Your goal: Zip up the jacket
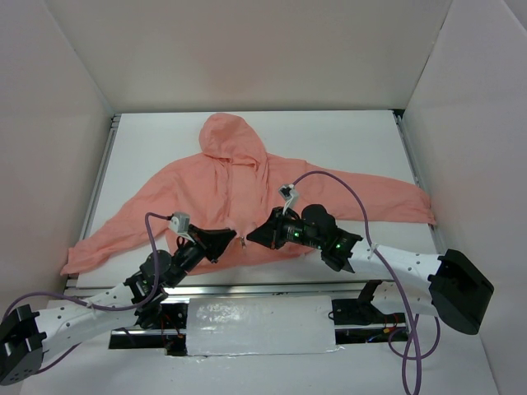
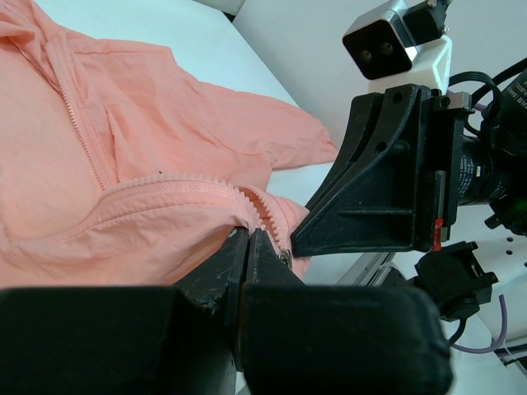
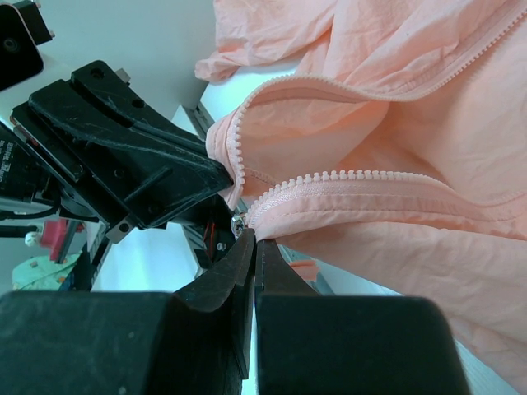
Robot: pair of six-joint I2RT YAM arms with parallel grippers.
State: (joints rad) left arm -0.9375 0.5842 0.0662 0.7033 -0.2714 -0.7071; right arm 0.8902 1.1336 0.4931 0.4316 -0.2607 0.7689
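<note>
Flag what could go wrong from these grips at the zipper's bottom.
1. The left gripper and right gripper pinch the jacket hem, almost touching each other; they may collide.
2. The teeth bow apart above the pinch, so closing could snag fabric, or a thin grip could slip.

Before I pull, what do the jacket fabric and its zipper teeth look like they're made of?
Jacket: thin, matte woven fabric, probably a light synthetic or cotton blend; it creases finely and drapes limp. Zipper teeth: likely moulded plastic, same salmon pink as the cloth, no metallic glint.
</note>
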